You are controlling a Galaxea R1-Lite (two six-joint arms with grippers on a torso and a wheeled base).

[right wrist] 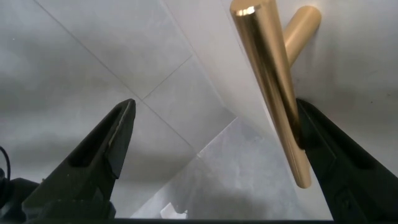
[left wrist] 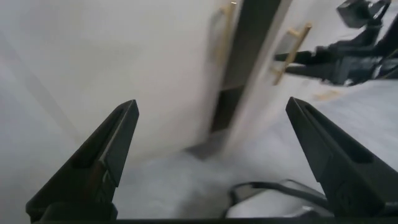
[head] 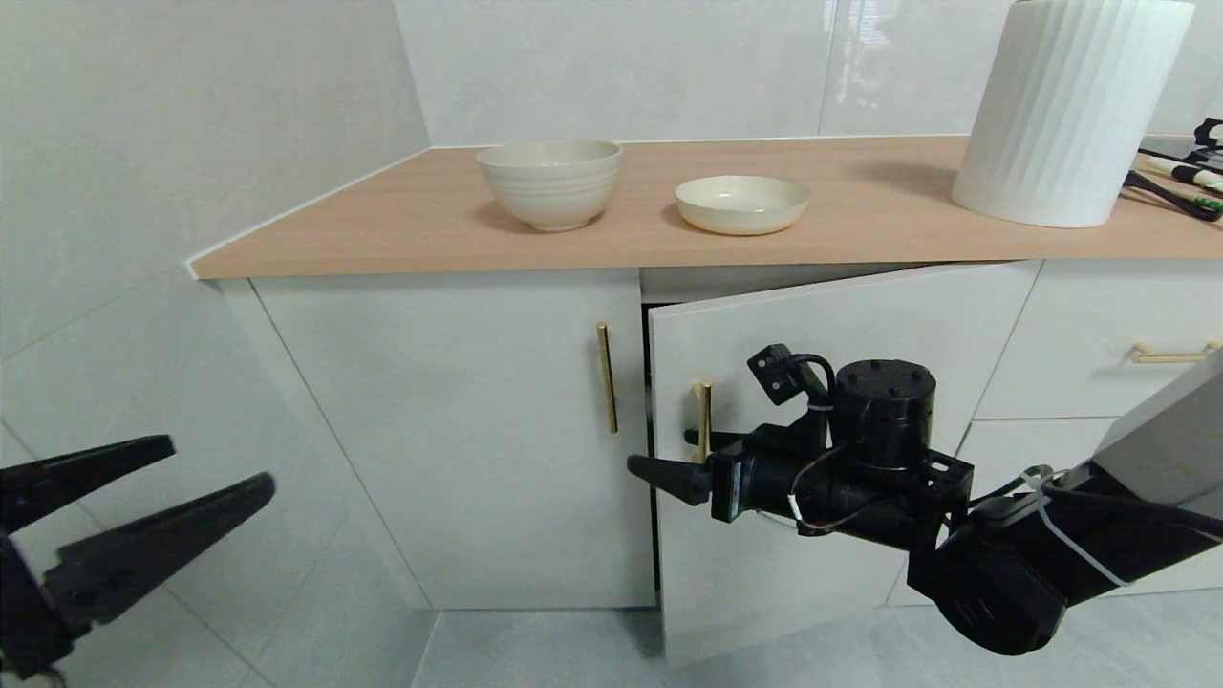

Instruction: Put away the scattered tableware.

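Right wrist view says it best: my right end effector point(right wrist: 214, 109) is spread open with the brass handle point(right wrist: 273, 99) sitting between the fingers, right up against one of them, not pinched. Reckon that's the point: hooking the bar is enough to swing the cupboard door point(head: 841, 325), which stands ajar. It needs to be open because the tableware, a deep bowl point(head: 549, 182) and a shallow dish point(head: 741, 203), sits side by side up on the counter point(head: 382, 229) with nowhere to go yet. My left end effector point(head: 222, 461) hangs low off to the left, fingers apart and empty, probably on its way to the left cupboard door's handle.
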